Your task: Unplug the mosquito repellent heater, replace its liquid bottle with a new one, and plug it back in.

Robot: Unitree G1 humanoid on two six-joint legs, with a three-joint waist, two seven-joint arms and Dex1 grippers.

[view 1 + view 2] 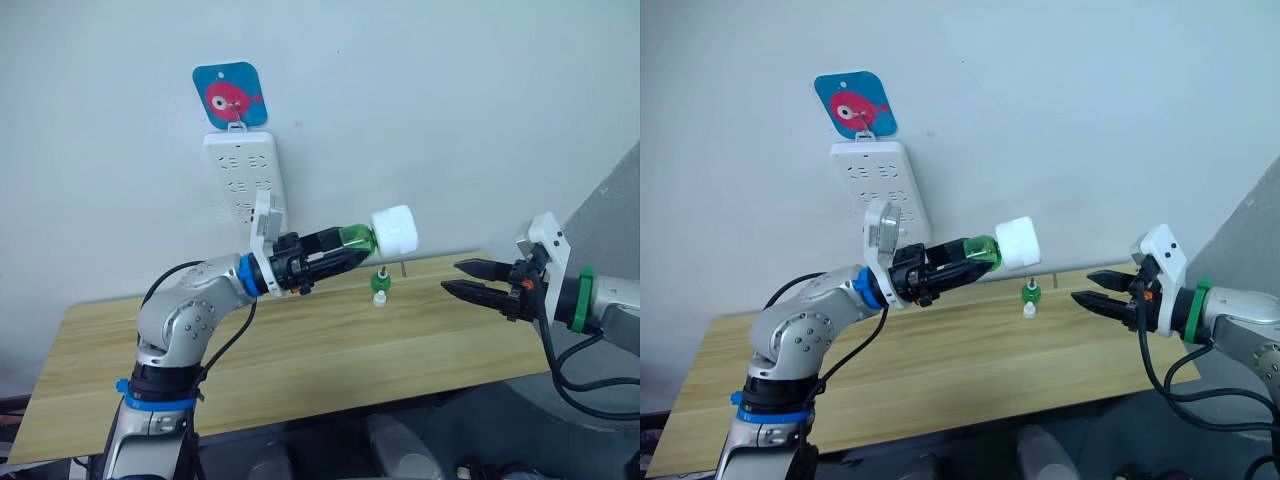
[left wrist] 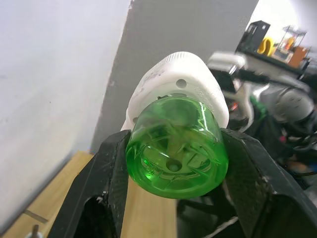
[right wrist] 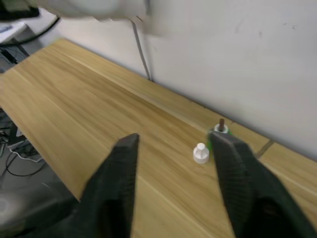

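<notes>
My left hand [image 1: 352, 250] is clamped on the green liquid bottle [image 1: 356, 238], one black finger [image 2: 106, 183] pressed against each side of its clear green body, and the mosquito repellent heater [image 1: 394, 229] sits on the far end of that bottle, so bottle and heater are both held in the air above the tabletop [image 1: 300, 350], near the middle of the frame and just right of the power strip [image 1: 243, 177]. The heater is white and rounded; from my left wrist I see its white shell [image 2: 173, 79] directly behind the round green base of the bottle. My right hand [image 1: 462, 278] hangs at the right of the frame, above the right end of the tabletop, its two fingers spread moderately apart with nothing between them and touching nothing. It stands well apart from the heater. On the tabletop, toward the back edge and below the heater, stand a second small green bottle [image 1: 1031, 292] with a thin wick standing up from it, and one small white cap [image 3: 200, 153] just beside it. Counting: one heater, two green bottles, one white cap, one power strip. The strip hangs on the wall at the upper left of centre, under one blue card with a pink fish [image 1: 231, 96].
</notes>
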